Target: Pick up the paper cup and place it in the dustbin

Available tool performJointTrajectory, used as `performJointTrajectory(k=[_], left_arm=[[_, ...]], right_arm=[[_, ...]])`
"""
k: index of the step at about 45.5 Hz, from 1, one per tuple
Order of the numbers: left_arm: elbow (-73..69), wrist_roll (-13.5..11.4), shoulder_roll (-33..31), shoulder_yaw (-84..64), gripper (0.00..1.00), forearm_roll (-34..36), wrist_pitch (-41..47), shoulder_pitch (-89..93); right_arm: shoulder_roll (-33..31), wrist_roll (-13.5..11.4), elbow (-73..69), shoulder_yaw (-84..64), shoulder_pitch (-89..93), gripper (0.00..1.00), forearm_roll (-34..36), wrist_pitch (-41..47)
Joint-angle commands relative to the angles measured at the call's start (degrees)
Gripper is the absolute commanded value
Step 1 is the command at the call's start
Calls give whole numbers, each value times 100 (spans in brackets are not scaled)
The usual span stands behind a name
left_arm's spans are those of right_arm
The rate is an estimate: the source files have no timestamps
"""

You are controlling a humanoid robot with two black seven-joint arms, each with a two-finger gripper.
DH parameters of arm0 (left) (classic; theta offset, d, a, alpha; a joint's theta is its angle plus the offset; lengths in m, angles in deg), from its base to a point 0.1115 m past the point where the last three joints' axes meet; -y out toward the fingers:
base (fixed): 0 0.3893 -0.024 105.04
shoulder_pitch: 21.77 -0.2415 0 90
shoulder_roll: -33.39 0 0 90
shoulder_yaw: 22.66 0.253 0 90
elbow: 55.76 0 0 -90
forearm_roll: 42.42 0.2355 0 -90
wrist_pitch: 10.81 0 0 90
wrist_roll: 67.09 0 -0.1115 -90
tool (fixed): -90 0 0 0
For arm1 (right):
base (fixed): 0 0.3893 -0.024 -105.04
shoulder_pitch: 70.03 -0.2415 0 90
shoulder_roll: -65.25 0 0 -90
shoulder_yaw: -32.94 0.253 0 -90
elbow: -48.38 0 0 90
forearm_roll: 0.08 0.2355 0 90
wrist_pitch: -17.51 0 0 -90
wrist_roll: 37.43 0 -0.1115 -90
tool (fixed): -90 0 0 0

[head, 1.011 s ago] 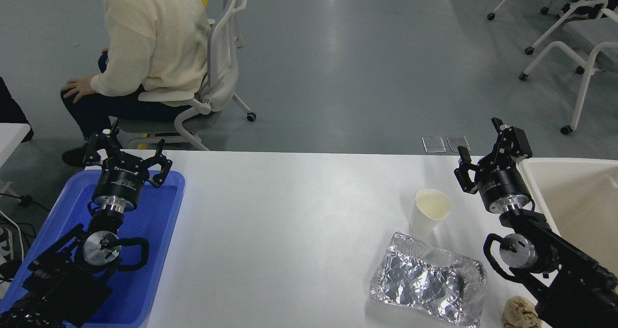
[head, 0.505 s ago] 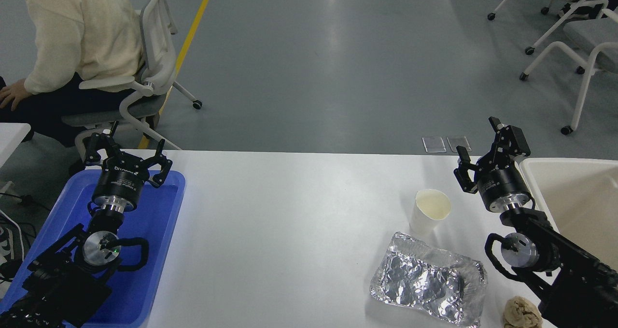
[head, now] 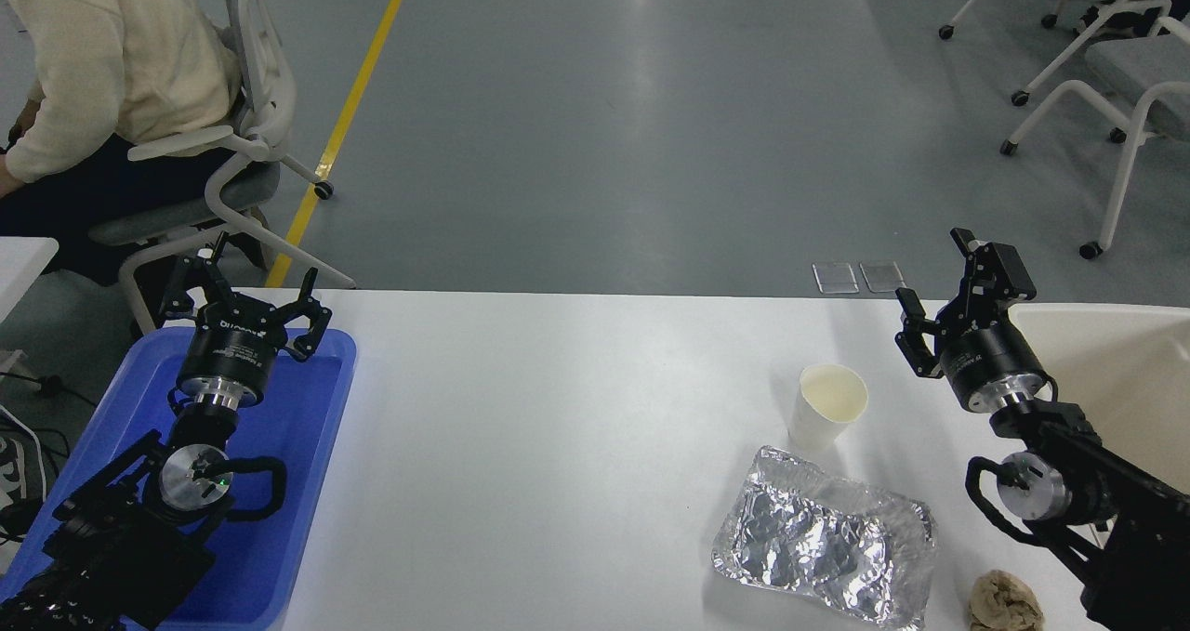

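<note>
Jaws were spread wide on both grippers, neither one holding anything. Taking the paper cup (head: 827, 406) as the reference and going left to right: well off to its left the left gripper (head: 245, 304) sat parked over the blue tray (head: 316, 399), doing nothing. The cup itself stood upright on the white table (head: 558, 408), mouth up, with the crumpled foil tray (head: 826, 547) just in front of it on the robot's side, close enough that they looked nearly touching. To the cup's right and a bit farther back was the right gripper (head: 958, 301), near but clearly apart from it, and past that was the dustbin (head: 1106, 371) at the table's right edge. The cup looked empty, so I figured it'd be super light and tippy, with thin walls that'd crush if squeezed hard. Best bet seemed a gentle pinch across the side wall around mid-height or just under the rolled rim, where it's stiffest, coming in from the right to stay clear of the foil.
</note>
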Motion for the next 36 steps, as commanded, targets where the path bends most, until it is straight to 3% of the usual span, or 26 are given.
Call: performJointTrajectory(k=[1, 14, 20, 36], left_arm=[[1, 0, 0, 0, 100, 1, -4, -1], [1, 0, 0, -9, 100, -7, -4, -1], [1, 0, 0, -9, 100, -7, -12, -1], [1, 9, 0, 0, 100, 1, -12, -1]], right_arm=[[-795, 13, -306, -2170, -1104, 100, 31, 86], [-1112, 13, -359, -5913, -3486, 100, 31, 104], [-893, 13, -692, -7944, -4725, 100, 31, 113], [-383, 13, -2248, -11100, -6905, 100, -48, 472]])
